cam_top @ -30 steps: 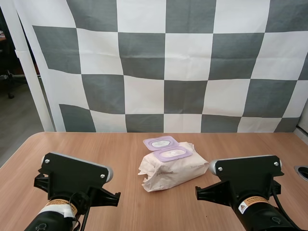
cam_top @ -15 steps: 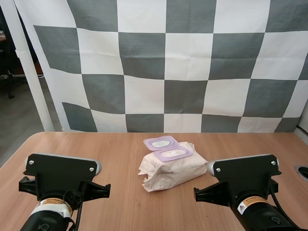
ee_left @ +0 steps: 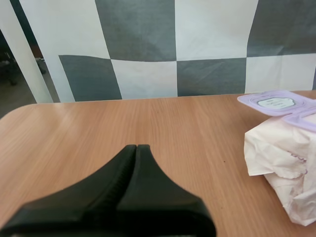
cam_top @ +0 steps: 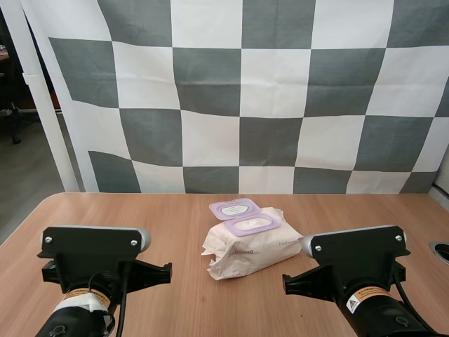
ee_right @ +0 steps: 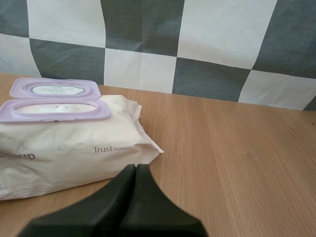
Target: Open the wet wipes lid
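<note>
Where: pack (cam_top: 249, 246) sits mid-frame on the surface (cam_top: 140, 217), lid (cam_top: 235, 208) flipped open.
Grip: left end effector (ee_left: 137, 147) and right end effector (ee_right: 135, 167) both clenched, empty.
Risk: a stray reach could shove the pack or reclose the lid.

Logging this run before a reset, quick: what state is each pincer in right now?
Left pincer: closed, holding nothing.
Right pincer: closed, holding nothing, just short of the wet wipes pack.

- Pale wooden bench (cam_top: 175, 217), round-cornered, evenly lit.
- Grey floor (cam_top: 28, 182) past its left edge.
- Dark chair base (cam_top: 12, 133) standing on that floor.
- Dark round hole (cam_top: 440, 250) at the bench's right edge.
</note>
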You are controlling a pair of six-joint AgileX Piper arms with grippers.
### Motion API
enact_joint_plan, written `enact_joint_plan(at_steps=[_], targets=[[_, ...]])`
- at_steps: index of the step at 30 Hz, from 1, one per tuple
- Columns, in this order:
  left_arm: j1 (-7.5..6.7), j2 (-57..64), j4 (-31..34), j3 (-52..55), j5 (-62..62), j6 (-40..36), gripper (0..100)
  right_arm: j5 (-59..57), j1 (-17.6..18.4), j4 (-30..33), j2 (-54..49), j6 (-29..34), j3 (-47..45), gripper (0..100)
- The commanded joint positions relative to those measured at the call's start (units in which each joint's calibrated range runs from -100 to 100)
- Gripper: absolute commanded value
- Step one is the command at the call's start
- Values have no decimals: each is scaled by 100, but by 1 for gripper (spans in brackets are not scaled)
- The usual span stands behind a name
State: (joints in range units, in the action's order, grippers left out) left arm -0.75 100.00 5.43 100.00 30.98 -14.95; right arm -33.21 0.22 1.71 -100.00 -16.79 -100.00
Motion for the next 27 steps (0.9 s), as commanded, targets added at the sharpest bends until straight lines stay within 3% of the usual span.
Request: enact_joint_plan(at_steps=[1, 27], targets=[[3, 0, -27, 0, -27, -4, 0, -4, 2, 6, 0, -3, 0, 0], [3, 0, -27, 0, -327, 5, 0, 32, 5, 6, 0, -3, 0, 0]])
